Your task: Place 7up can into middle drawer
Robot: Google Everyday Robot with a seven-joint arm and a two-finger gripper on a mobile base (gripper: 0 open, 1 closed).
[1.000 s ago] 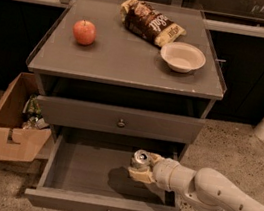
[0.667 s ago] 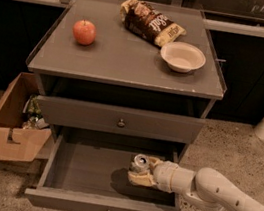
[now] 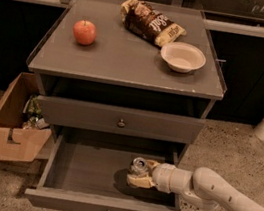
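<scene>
Silvery 7up can [image 3: 137,165] sits clasped between the jaws of the gripper [image 3: 138,174], low inside the open middle drawer [image 3: 84,176], toward its right side. Above the jaws is a closed drawer front [image 3: 84,115]. Higher up, the cabinet top [image 3: 124,60] bears an apple [image 3: 84,32], chip bag [image 3: 151,23] and bowl [image 3: 183,57]. Well left of the jaws stands a cardboard box [image 3: 8,129].

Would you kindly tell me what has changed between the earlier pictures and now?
The gripper, holding the 7up can, has sunk slightly lower into the open middle drawer; the can has not been let go. The apple, chip bag, bowl, closed upper drawer and cardboard box stayed as they were.
</scene>
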